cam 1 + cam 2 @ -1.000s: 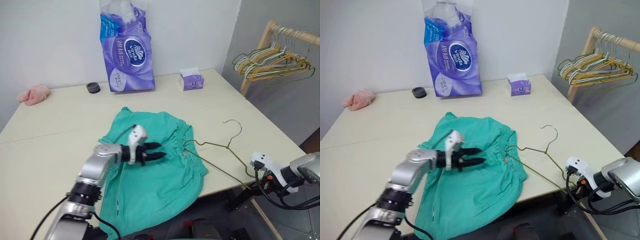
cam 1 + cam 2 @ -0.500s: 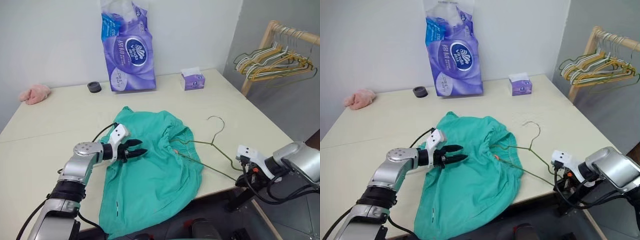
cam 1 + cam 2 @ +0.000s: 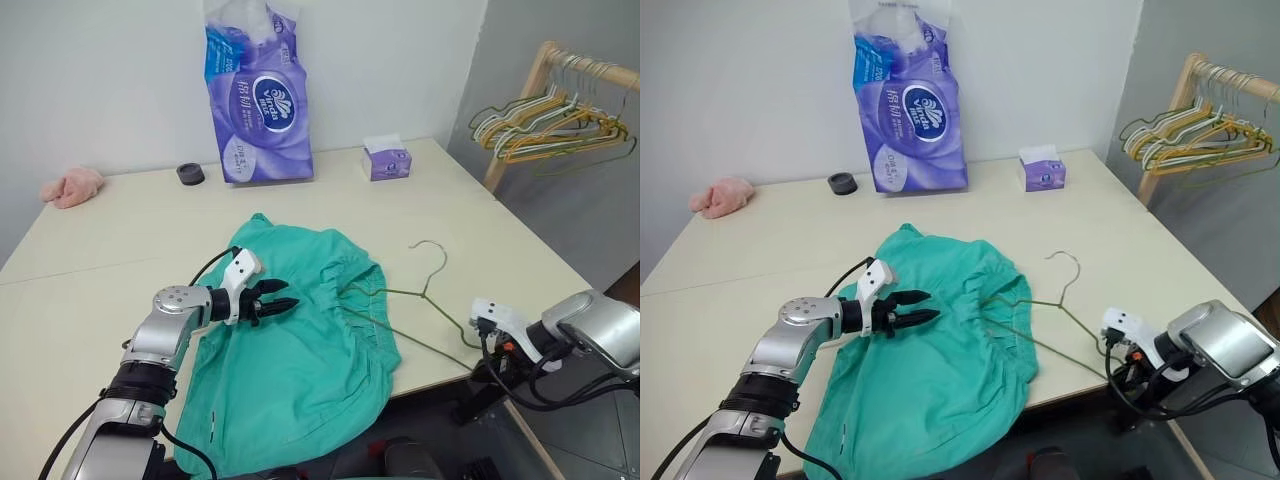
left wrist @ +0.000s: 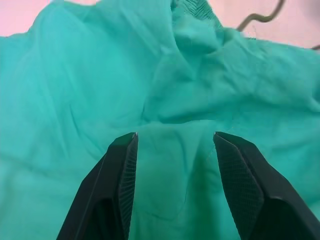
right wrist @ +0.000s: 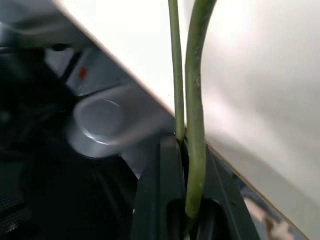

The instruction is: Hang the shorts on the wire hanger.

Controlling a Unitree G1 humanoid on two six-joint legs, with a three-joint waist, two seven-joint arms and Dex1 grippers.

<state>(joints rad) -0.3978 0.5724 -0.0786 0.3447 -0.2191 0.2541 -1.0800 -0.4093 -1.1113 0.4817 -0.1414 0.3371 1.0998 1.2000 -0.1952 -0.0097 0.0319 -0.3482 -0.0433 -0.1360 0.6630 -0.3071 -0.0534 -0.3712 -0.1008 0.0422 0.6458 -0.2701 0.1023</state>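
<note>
- Head views: the shorts (image 3: 300,350) lie spread across the bench (image 3: 100,250), their lower part draping over its near edge.
- The left pincer (image 3: 283,304) sits low over the shorts, fingers spread, nothing between them.
- The wire hanger (image 3: 420,300) lies just beside the shorts on their right, its hook curling away from the near edge, one end tucked in at the gathered waistband (image 3: 355,300).
- The right pincer (image 3: 1118,348) is at the bench's near right edge, at the hanger's far corner from the shorts.
- Well behind the shorts: a purple tissue pack (image 3: 258,95), a small tissue box (image 3: 386,160), a black ring (image 3: 189,173) and a pink cloth (image 3: 72,186).
- Left wrist view: two black fingers (image 4: 120,185) held apart over rumpled teal fabric, with a bit of wire past the waistband.
- Right wrist view: the fingers (image 5: 167,200) are pressed together, pinching the olive wire at the bench edge.
</note>
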